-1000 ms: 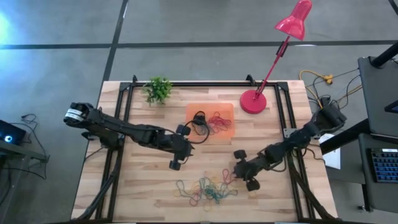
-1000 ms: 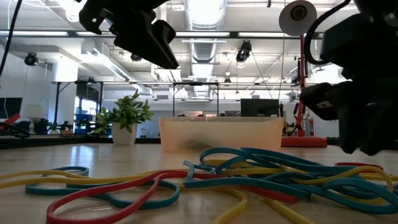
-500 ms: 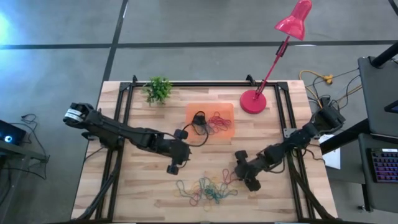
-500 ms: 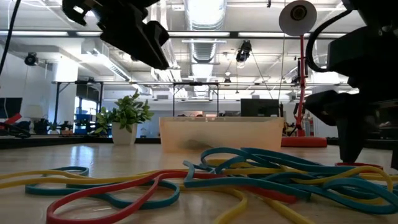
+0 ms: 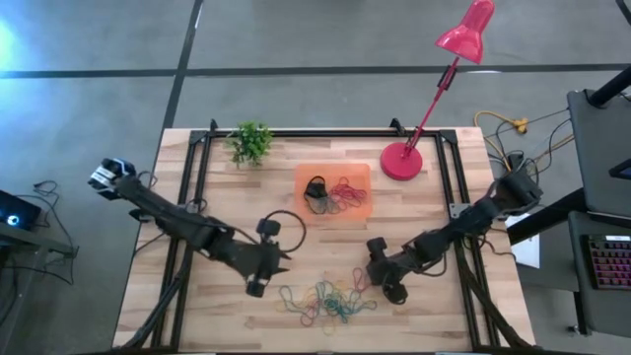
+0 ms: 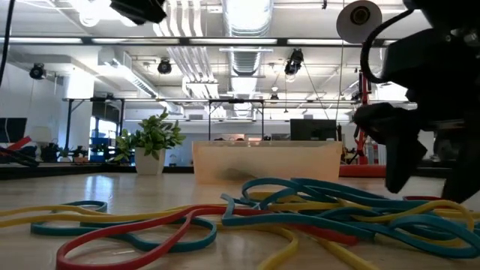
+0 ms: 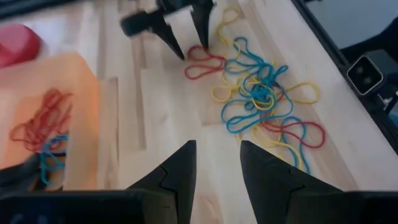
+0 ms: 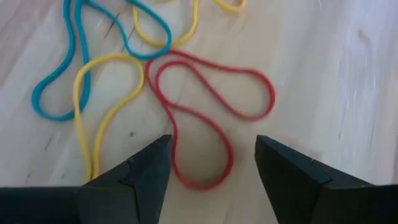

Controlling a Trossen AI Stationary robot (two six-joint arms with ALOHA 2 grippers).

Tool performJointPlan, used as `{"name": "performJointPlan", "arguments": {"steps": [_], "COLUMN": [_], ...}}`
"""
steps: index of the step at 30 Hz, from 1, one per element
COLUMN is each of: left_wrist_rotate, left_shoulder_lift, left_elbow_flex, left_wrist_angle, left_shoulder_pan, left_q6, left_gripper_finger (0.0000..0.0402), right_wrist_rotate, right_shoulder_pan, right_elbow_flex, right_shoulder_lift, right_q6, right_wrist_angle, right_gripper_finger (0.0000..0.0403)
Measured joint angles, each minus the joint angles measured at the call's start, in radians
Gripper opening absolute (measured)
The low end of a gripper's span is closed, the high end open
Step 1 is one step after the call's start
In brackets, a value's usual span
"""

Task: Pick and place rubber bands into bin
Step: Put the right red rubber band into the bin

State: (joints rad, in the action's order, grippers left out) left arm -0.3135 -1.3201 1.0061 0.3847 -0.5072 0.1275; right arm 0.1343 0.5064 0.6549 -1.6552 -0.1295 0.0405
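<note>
Red rubber band (image 8: 208, 118) lay directly ahead of right pincer (image 8: 211, 177), fingers apart – best straddle one strand, press to tabletop (image 8: 348, 74), then close; left pincer (image 7: 214, 171) apart, empty.

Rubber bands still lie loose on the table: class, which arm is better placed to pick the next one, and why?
Right. The right gripper hangs open directly over a red band; the left gripper is farther from the pile.
</note>
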Motion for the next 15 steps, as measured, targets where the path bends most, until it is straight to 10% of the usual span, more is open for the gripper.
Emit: {"name": "performJointPlan", "arguments": {"steps": [15], "left_wrist_rotate": [-0.143], "left_shoulder_lift": [0.042], "left_elbow_flex": [-0.001], "left_wrist_angle": [0.014], "left_shoulder_pan": [-0.116], "left_q6": [0.076], "left_gripper_finger": [0.0109], "right_wrist_rotate": [-0.067], "right_shoulder_pan": [-0.093], "right_elbow_flex": [0.122], "right_shoulder_lift": [-0.130], "right_q6": [0.055], "right_wrist_angle": [0.000], "right_gripper_finger": [0.0219]}}
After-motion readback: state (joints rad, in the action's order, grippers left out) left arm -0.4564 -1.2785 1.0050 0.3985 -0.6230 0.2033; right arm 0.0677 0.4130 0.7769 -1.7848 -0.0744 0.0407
